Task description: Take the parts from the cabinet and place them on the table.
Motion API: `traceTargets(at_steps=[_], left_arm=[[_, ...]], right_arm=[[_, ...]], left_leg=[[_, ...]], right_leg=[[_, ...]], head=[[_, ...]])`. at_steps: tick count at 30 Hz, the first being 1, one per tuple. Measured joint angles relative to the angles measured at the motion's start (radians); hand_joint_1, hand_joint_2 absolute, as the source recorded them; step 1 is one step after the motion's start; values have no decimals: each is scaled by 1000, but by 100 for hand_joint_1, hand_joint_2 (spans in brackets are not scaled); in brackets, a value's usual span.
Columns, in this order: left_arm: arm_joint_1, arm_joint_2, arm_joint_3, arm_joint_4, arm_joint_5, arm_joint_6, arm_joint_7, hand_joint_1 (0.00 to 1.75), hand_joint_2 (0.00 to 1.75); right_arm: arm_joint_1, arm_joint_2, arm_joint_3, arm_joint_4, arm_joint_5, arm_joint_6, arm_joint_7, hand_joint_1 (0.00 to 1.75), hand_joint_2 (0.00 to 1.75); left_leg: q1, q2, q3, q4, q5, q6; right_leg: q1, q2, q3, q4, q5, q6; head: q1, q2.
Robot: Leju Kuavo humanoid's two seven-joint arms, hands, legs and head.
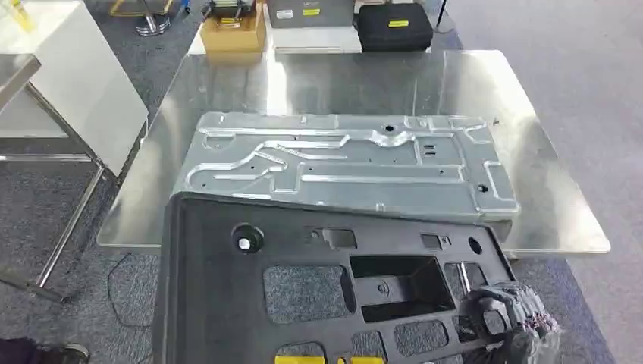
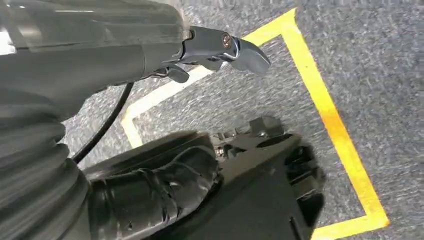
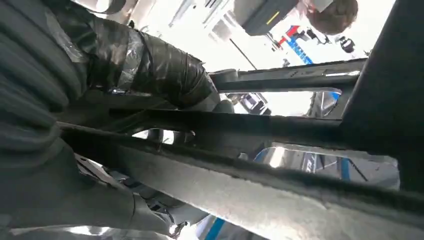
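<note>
Right hand (image 1: 506,315) grips black cut-out plastic panel (image 1: 303,288) | panel overlaps grey stamped metal plate (image 1: 341,163) at steel table's (image 1: 561,220) near edge | left hand (image 2: 150,195) fingers: cannot tell

Black panel (image 1: 227,303), silver plate (image 1: 341,163), yellow floor tape (image 2: 325,107).

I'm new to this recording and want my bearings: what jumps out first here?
A big black panel with cut-outs fills the near foreground, its near right part held by the right hand. Just beyond it, a silver stamped metal panel lies flat on the shiny steel table. Yellow floor tape shows under the left hand.
</note>
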State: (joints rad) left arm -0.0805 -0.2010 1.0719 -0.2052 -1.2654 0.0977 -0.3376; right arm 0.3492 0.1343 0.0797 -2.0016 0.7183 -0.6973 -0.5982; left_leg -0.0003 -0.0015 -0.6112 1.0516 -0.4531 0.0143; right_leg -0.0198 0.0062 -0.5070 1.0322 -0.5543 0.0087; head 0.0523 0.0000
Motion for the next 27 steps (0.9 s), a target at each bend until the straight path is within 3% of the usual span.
traceTargets(at_steps=[2, 3, 4, 7, 8, 9, 10, 12, 13, 14, 16, 17, 19, 20, 22, 23, 24, 25, 27], left_arm=[[1, 0, 0, 0, 3, 0, 0, 0, 175], [2, 0, 0, 0, 3, 1, 2, 0, 175], [2, 0, 0, 0, 3, 3, 2, 0, 175], [-1, 0, 0, 0, 3, 8, 1, 0, 175], [-1, 0, 0, 0, 3, 16, 1, 0, 175], [-1, 0, 0, 0, 3, 24, 1, 0, 175], [0, 0, 0, 0, 3, 25, 3, 0, 175], [0, -2, 0, 0, 3, 25, 5, 0, 175], [1, -3, 0, 0, 4, 23, 5, 0, 175], [-2, -5, 0, 0, 3, 18, 2, 0, 175], [-4, -5, 0, 0, -2, 13, -3, 0, 175], [-4, -5, 0, 0, -2, 11, -6, 0, 175], [-6, -4, -1, 0, -3, 8, -11, 0, 175], [-6, -4, -1, 0, -3, 2, -12, 0, 175], [-6, -4, -1, 0, 0, 1, -12, 0, 175], [-5, -4, -1, 0, 2, 5, -11, 0, 175], [-3, -4, 0, 0, 2, 9, -11, 0, 175], [-3, -4, 0, 0, 1, 16, -9, 0, 0], [-4, -4, -1, 0, -3, 22, -5, 0, 0]], right_arm=[[-3, 0, 0, 0, 0, 0, 0, 175, 175], [-4, -1, 0, -1, 0, 0, 0, 175, 175], [-6, -2, 0, -1, 0, 0, 0, 175, 175], [-8, -3, 0, 0, 0, 0, 2, 175, 175], [-8, -4, 0, 2, 0, 0, 3, 175, 175], [-8, -4, 0, 2, 0, 0, 3, 175, 175], [-8, -5, 0, 2, 0, 0, 4, 175, 175], [-8, -5, 0, 2, 0, 0, 6, 175, 175], [-10, -5, 0, 3, 0, 0, 6, 175, 175], [-11, -5, 0, 4, 0, 0, 7, 175, 175], [-12, -6, 0, 5, 0, 0, 10, 175, 175], [-13, -7, 0, 5, 0, 0, 11, 155, 175], [-15, -10, 0, 5, 3, 0, 14, 154, 175], [-18, -11, 1, 6, 5, 0, 16, 154, 175], [-25, -14, 5, 12, 13, 0, 28, 154, 175], [-30, -18, 11, 15, 18, 0, 35, 154, 175], [-35, -21, 16, 19, 24, 0, 43, 157, 175], [-39, -24, 22, 23, 33, 0, 50, 161, 175], [-51, -36, 37, 31, 52, 0, 66, 159, 175]], left_leg=[[-2, -2, 4, -9, -3, 8], [10, -1, 18, -26, 1, 16], [7, -2, 28, -34, -2, 22], [3, 0, 39, -36, -12, 36], [2, 0, 44, -35, -17, 38], [1, -1, 51, -35, -22, 38], [0, -3, 60, -35, -29, 37], [-1, -5, 80, -33, -43, 34], [0, -5, 79, -32, -50, 30], [-8, -8, 81, -23, -56, 20], [-5, -6, 80, -30, -56, 15], [-6, -5, 83, -32, -57, 10], [-5, -5, 82, -10, -78, -3], [-3, -4, 58, 38, -105, -10], [5, -4, -26, 196, -173, -21], [8, -4, -64, 259, -188, -25], [11, -4, -80, 275, -176, -27], [14, -4, -72, 244, -139, -29], [16, -3, -3, 76, -34, -28]], right_leg=[[0, -2, 10, -10, -3, 10], [0, -4, 17, -8, -13, 16], [0, -6, 10, 19, -24, 17], [0, -5, -120, 235, -107, 19], [0, -5, -162, 289, -110, 20], [0, -5, -177, 292, -88, 20], [0, -5, -170, 251, -42, 17], [2, -6, -114, 91, 73, 8], [6, -6, -95, 42, 85, 0], [11, -6, -84, 16, 76, -2], [13, -2, -88, 21, 75, -6], [12, 0, -87, 19, 74, -8], [1, -3, -72, 2, 76, -18], [-1, -6, -69, 0, 75, -23], [0, -8, -68, 0, 72, -27], [-1, -8, -67, 0, 71, -28], [-1, -7, -66, 1, 69, -27], [-3, -6, -62, 1, 67, -26], [-6, -4, -50, 1, 60, -18]], head=[[0, 0], [0, 0], [2, 0], [1, 0], [2, 0], [1, 0], [1, 0], [2, 0], [2, 0], [1, 0], [0, 0], [0, 0], [0, 0], [-6, 0], [-6, 0], [-5, 0], [-6, 0], [-6, 0], [-6, 0]])
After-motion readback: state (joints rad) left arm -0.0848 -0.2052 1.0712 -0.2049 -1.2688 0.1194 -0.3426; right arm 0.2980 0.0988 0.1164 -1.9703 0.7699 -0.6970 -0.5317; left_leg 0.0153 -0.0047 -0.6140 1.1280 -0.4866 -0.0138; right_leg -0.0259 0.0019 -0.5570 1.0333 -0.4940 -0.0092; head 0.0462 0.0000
